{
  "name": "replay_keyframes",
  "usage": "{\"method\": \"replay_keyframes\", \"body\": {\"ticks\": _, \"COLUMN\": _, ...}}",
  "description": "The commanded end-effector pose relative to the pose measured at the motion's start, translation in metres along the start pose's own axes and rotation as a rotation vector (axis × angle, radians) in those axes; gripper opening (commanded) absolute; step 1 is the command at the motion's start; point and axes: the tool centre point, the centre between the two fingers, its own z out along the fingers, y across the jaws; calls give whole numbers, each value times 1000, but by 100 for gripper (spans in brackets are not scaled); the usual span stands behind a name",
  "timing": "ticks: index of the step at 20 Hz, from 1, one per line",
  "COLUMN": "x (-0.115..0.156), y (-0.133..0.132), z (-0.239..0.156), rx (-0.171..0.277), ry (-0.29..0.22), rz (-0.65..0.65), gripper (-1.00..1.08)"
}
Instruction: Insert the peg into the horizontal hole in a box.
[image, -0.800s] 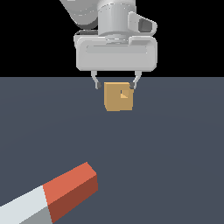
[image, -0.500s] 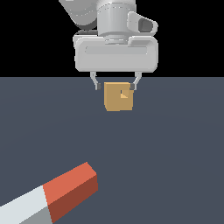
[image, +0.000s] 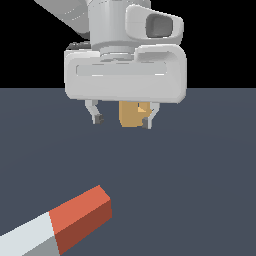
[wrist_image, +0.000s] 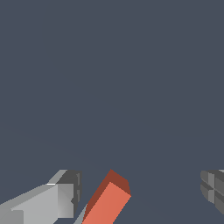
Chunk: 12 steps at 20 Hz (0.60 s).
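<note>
One peg (image: 55, 222) well below parted end effector (image: 121, 119)

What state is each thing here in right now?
gripper: open, empty, above the floor.
peg: lying flat on the floor, ungrasped, red-orange end toward the box.
box: on the floor behind the gripper, partly hidden; nothing inserted that I can see.

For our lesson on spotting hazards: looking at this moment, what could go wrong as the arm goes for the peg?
1. The open pincer hangs well above the floor, and in the wrist view only the red end of the peg shows, so it may grip too near that end and the peg could tilt.
2. The box is partly hidden behind the pincer, which makes alignment hard to judge.
</note>
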Motion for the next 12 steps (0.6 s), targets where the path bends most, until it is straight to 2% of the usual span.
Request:
{"method": "replay_keyframes", "body": {"ticks": 1, "x": -33, "y": -5, "z": 11, "rx": -1, "ry": -2, "rz": 103, "gripper": 100}}
{"method": "replay_keyframes", "body": {"ticks": 7, "x": -110, "y": -33, "z": 40, "rx": -5, "ry": -5, "rz": 359, "gripper": 100}}
{"method": "replay_keyframes", "body": {"ticks": 12, "x": -149, "y": -58, "z": 56, "rx": -7, "ry": -6, "rz": 501, "gripper": 100}}
